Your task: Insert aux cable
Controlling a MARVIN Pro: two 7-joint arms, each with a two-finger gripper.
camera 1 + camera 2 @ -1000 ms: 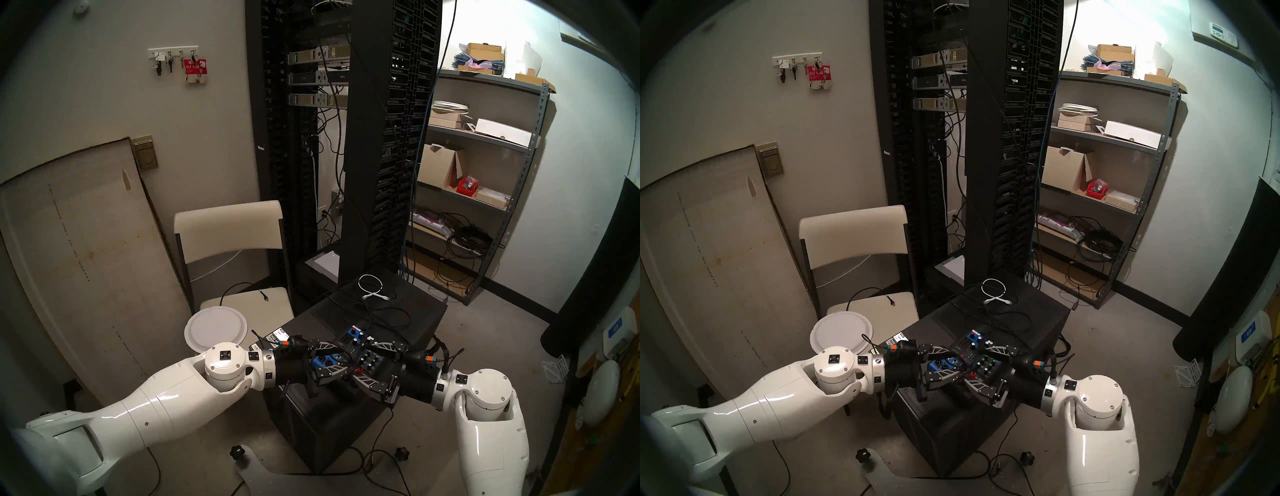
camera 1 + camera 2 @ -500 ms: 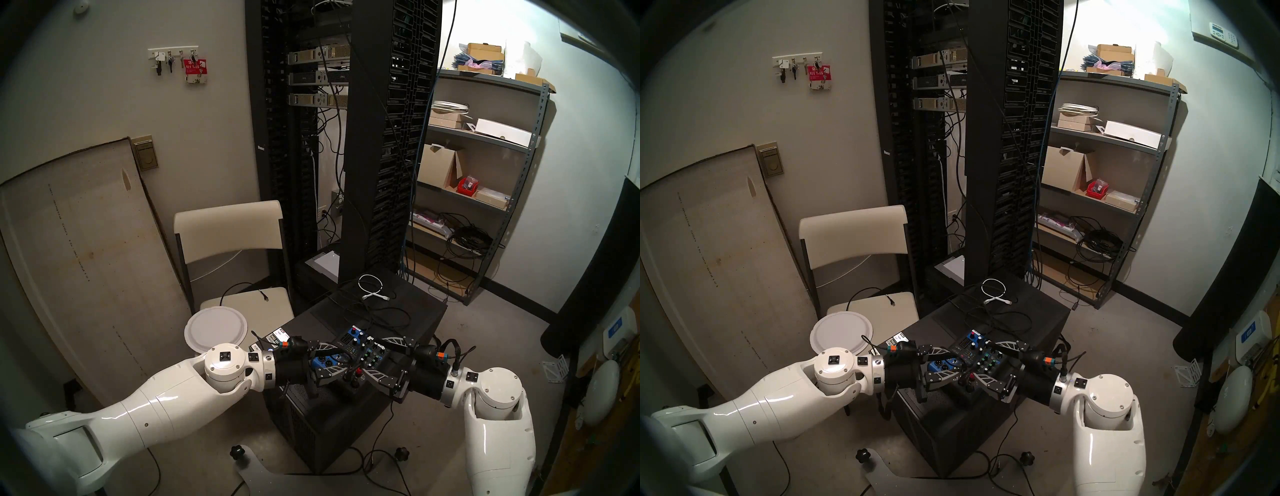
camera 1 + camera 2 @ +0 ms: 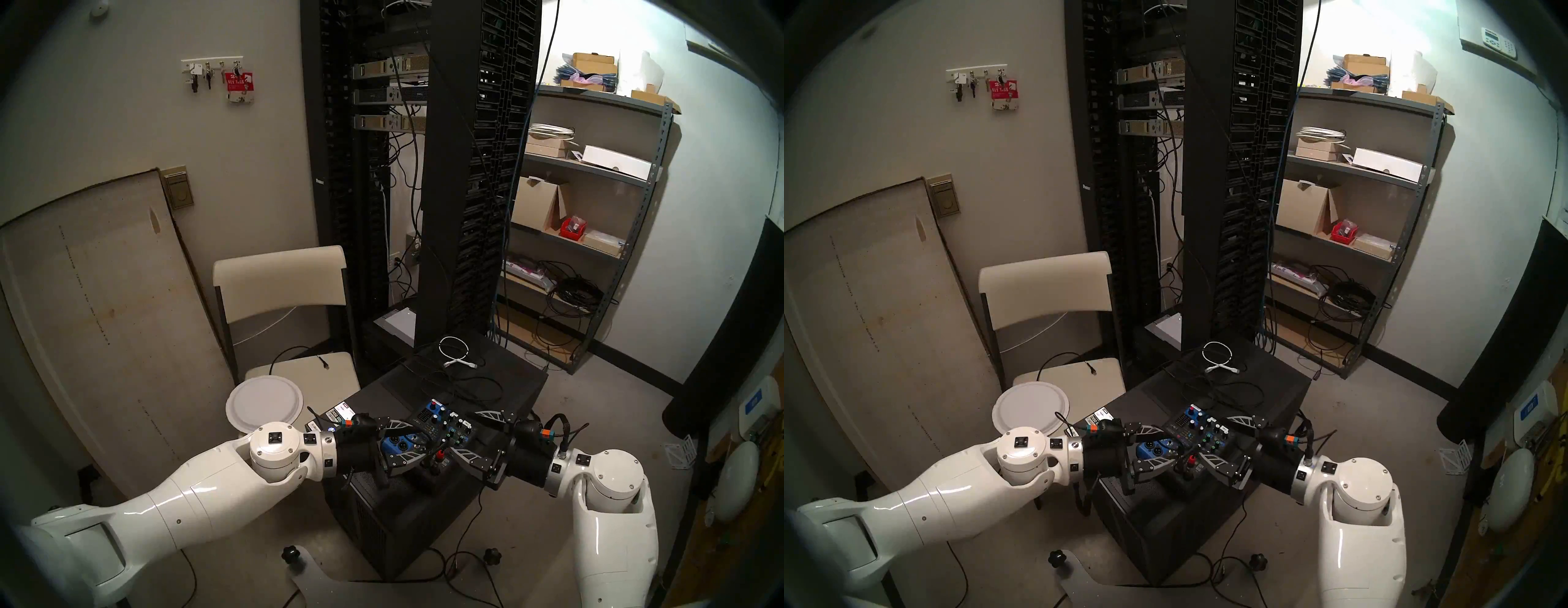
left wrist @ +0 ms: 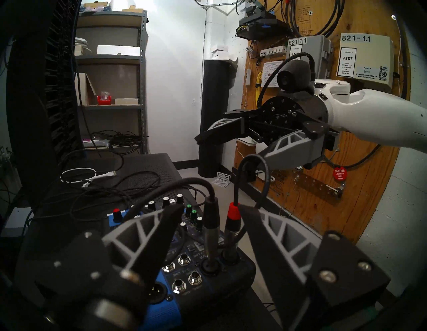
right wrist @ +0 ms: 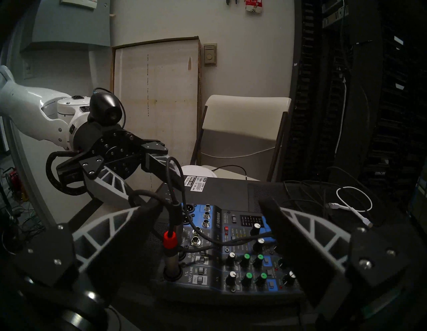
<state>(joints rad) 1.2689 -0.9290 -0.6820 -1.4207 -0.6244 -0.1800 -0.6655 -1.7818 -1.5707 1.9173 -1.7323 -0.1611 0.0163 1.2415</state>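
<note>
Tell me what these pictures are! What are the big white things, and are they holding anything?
It is a robot with two white arms, the left arm and the right arm. Two pictures come from cameras on its head, looking down. The other two come from a camera on each wrist, so you see that arm's own pinching tool up close. On a black box sits a sound mixer with knobs, and a white cable lies farther back. Two plugs stand in the mixer: a grey plug and a red-ringed plug. The left tool is open with both plugs between its fingers, and the right tool is open too. Neither holds anything.
</note>
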